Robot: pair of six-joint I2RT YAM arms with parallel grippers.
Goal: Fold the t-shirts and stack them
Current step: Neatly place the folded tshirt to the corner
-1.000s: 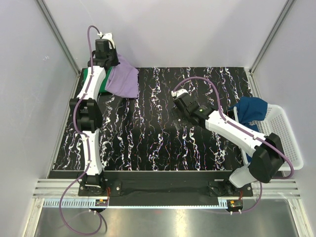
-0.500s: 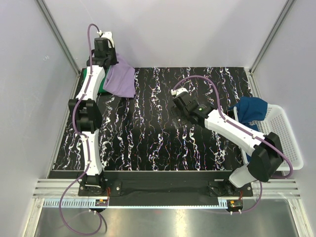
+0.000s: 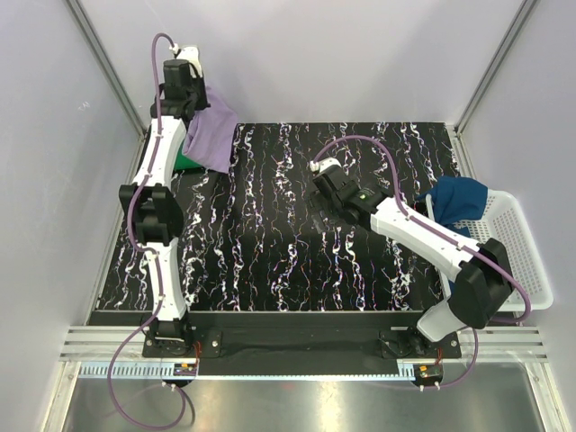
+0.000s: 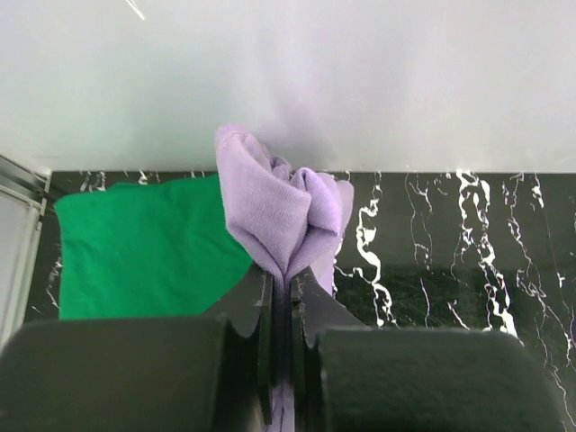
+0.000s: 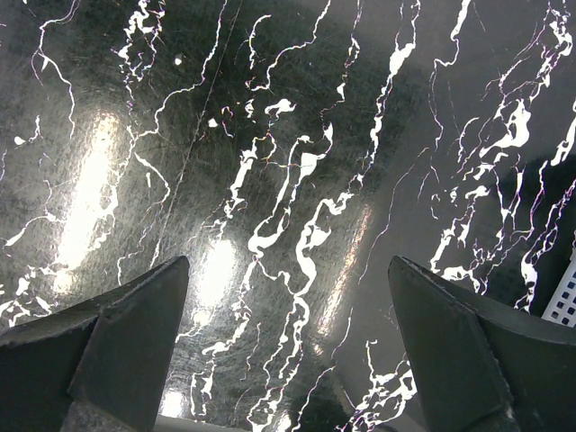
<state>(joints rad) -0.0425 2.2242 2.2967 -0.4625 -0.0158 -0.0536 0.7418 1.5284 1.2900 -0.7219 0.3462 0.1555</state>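
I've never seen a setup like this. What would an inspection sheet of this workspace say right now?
Surface: black table, white veining.
Job's things: lavender t-shirt bunched far left, overlapping the flat green t-shirt; dark blue t-shirt draped on the white mesh basket, right.
Clutter: nothing seen.
Grippers: left gripper, jaws shut on lavender t-shirt; right gripper, jaws open, empty, over the table.
Cables: purple cables loop along both arms.
Surroundings: pale walls, metal frame posts.

Right hand (image 5: 288, 263) gapes wide over the black marbled table (image 5: 297, 135) (white basket (image 5: 565, 297) corner at right).
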